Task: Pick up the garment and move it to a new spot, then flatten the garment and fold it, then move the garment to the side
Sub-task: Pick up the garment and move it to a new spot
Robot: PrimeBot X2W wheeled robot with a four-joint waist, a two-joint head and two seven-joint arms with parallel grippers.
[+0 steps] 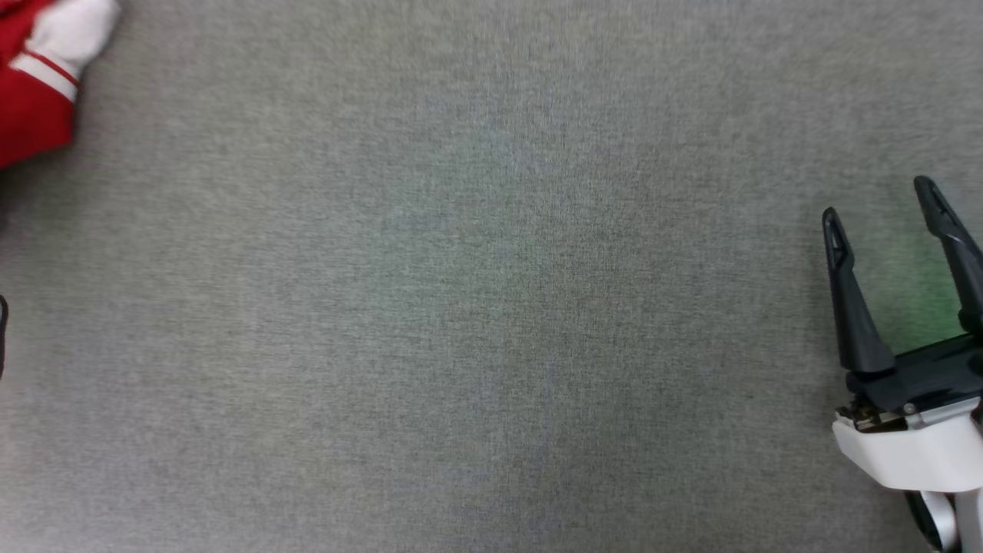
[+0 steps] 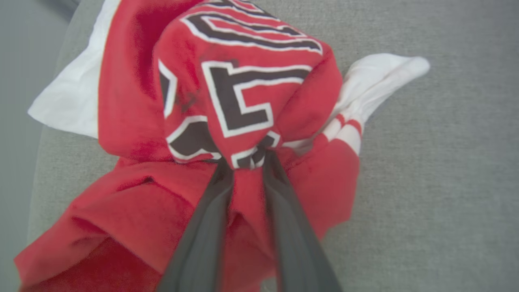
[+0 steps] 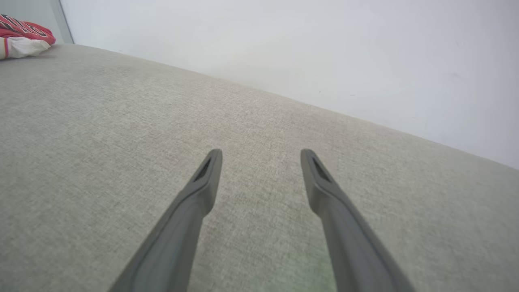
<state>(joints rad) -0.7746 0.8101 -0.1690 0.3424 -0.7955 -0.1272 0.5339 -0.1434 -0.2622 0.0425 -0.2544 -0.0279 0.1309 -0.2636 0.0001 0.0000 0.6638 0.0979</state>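
The garment (image 2: 243, 89), a red jersey with white sleeves and black white-outlined lettering, lies bunched near the left edge of the grey surface. My left gripper (image 2: 249, 159) has its two dark fingers pinched together on a fold of the red fabric, which wraps over the fingertips. In the head view a corner of the garment (image 1: 34, 84) shows at the top left. My right gripper (image 1: 879, 201) stands open at the lower right, far from the garment, with nothing between its fingers. The right wrist view shows the right gripper (image 3: 261, 156) above bare cloth and the garment (image 3: 22, 34) far off at the top left.
A grey cloth-covered surface (image 1: 491, 307) stretches across the head view. A pale wall (image 3: 324, 48) runs along its far edge in the right wrist view. The surface's left edge (image 2: 38, 154) lies close to the garment.
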